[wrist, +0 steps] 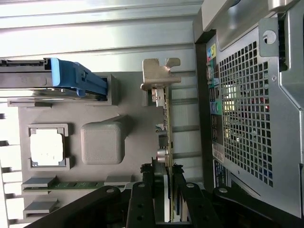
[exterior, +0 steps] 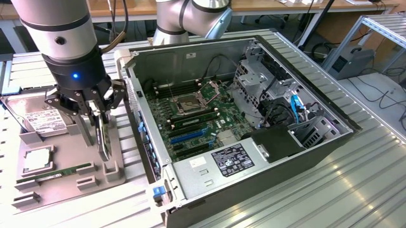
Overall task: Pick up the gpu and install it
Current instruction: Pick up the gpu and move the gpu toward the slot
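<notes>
The gpu (wrist: 166, 118), a flat green circuit card with a silver end bracket, hangs on edge above the grey moulded tray (wrist: 133, 156), beside the open black computer case (exterior: 317, 147). The pincer (exterior: 96, 118) is pinching the card, which is lifted but not yet installed.

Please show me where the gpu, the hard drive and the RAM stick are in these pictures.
gpu (wrist: 166, 114): wrist view, on the thin edge of its green board.
hard drive (exterior: 39, 124): exterior view, on its white label.
RAM stick (exterior: 56, 174): exterior view, on the middle of the narrow green strip.
</notes>
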`<state>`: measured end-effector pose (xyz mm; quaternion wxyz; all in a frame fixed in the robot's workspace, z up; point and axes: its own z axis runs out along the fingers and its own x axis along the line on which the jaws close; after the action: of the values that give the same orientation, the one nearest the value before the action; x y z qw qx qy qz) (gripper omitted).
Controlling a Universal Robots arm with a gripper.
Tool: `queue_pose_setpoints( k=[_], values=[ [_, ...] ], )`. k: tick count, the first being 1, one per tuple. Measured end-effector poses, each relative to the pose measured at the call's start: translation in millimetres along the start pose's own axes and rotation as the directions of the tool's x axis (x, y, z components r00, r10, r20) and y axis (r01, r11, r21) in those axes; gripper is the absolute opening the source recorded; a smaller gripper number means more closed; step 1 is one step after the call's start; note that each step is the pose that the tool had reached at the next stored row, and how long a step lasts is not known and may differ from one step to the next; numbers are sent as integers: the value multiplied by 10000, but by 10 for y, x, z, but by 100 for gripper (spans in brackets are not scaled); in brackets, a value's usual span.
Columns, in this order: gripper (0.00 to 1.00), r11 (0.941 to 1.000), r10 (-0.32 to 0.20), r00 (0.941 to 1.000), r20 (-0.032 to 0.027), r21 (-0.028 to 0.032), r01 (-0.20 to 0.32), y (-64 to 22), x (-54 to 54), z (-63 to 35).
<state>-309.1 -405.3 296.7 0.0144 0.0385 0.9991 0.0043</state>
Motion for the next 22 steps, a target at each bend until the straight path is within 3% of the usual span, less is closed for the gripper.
queue_pose_setpoints(
  k=[17, 19, 22],
  values=[
    [27, 10000, 0, 10000, 0, -1, 0, 1, -2, -55],
    [27, 10000, 0, 10000, 0, -1, 0, 1, -4, -137],
    [27, 10000, 0, 10000, -1, -1, 0, 1, -4, -143]
  ],
)
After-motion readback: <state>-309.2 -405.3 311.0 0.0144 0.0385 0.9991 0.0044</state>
